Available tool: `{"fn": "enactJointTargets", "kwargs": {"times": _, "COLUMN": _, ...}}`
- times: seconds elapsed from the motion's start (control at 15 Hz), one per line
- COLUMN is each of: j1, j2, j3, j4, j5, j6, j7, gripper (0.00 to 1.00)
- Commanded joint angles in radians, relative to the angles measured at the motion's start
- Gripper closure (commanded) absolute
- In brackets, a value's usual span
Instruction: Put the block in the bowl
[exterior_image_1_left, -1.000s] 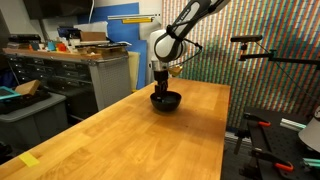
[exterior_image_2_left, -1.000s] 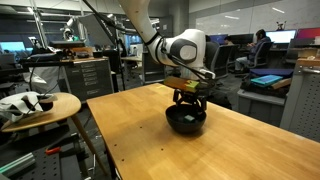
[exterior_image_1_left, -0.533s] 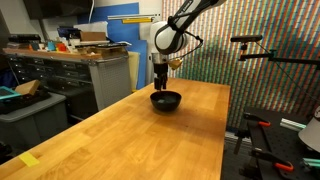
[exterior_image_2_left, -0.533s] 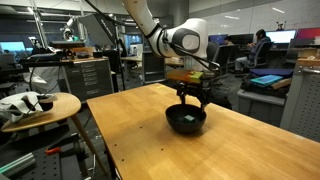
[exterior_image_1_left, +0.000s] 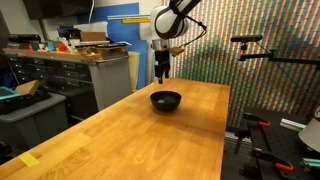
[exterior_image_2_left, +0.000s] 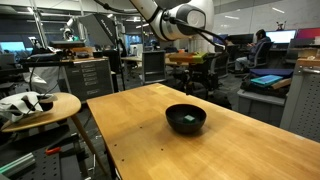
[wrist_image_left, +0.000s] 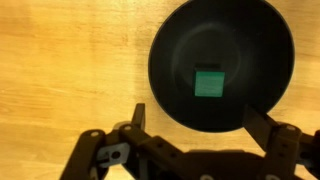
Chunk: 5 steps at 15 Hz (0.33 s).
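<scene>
The black bowl (exterior_image_1_left: 166, 100) stands on the wooden table in both exterior views (exterior_image_2_left: 186, 118). The small green block (wrist_image_left: 209, 83) lies inside the bowl (wrist_image_left: 260, 50) near its middle in the wrist view; it shows as a faint green spot in an exterior view (exterior_image_2_left: 187, 118). My gripper (exterior_image_1_left: 162, 73) hangs well above the bowl, open and empty, also seen in the wrist view (wrist_image_left: 197, 118) and in an exterior view (exterior_image_2_left: 192, 82).
The wooden table (exterior_image_1_left: 130, 135) stretches toward the camera. A yellow tape mark (exterior_image_1_left: 29, 160) lies at its near corner. A round side table (exterior_image_2_left: 35, 108) with a white object stands beside it. Cabinets (exterior_image_1_left: 60, 75) and a tripod arm (exterior_image_1_left: 262, 50) flank the table.
The gripper has risen straight up from inside the bowl to well above it, leaving the block in the bowl.
</scene>
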<state>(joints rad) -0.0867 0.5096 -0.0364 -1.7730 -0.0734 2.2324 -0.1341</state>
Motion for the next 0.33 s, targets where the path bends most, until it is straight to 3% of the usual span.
{"fn": "enactJointTargets", "kwargs": {"times": 0.0, "j1": 0.001, "j2": -0.006, "j3": -0.001, "j4": 0.007, "j5": 0.007, "j6": -0.015, "j7": 0.003, "gripper": 0.0}}
{"fn": "enactJointTargets", "kwargs": {"times": 0.27, "j1": 0.001, "j2": -0.016, "j3": -0.001, "j4": 0.015, "j5": 0.014, "j6": -0.033, "j7": 0.009, "gripper": 0.0}}
